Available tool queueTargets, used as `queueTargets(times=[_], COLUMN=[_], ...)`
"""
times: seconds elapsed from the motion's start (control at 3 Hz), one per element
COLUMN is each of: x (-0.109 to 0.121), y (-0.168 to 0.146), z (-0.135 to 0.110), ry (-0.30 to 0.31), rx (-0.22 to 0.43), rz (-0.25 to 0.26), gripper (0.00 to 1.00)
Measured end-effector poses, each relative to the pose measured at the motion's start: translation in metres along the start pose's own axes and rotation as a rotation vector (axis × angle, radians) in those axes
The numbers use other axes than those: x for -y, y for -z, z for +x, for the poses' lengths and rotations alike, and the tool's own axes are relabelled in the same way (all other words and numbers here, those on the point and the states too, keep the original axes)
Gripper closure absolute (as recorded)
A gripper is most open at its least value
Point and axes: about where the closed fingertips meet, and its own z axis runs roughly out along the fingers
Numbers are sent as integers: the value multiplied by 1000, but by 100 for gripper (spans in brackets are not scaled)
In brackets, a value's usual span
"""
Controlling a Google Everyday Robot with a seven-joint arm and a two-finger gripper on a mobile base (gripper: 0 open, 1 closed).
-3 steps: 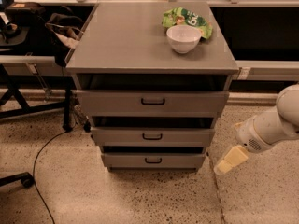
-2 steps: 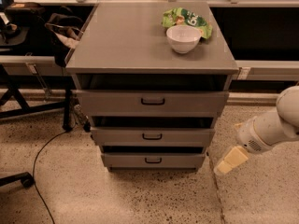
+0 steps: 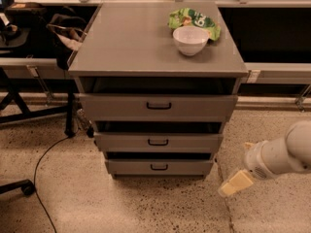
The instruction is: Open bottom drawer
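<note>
A grey metal cabinet (image 3: 155,47) stands in the middle of the camera view with three drawers. The bottom drawer (image 3: 159,167) is the shortest front, with a small black bar handle (image 3: 159,167); it sits slightly pulled out, like the two above it. My gripper (image 3: 234,183), cream-coloured at its tip, hangs at the lower right on a white arm (image 3: 279,157), just right of the bottom drawer's front corner and not touching it. Nothing is held.
A white bowl (image 3: 190,40) and a green snack bag (image 3: 194,19) lie on the cabinet top. At the left are a desk leg, a bag (image 3: 65,35), a black cable (image 3: 43,164) on the speckled floor and a chair wheel (image 3: 26,187).
</note>
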Motion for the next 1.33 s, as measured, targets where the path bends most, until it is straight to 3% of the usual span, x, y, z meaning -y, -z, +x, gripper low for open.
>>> queueTargets(times=[0.33, 0.67, 1.0, 1.33], x=[10, 19, 23, 22], y=[-56, -103, -153, -154], z=[17, 30, 35, 37], ry=[-50, -103, -123, -126], rx=[89, 131, 156, 163], rz=[-15, -77, -180, -175], gripper=[0, 0, 0, 0])
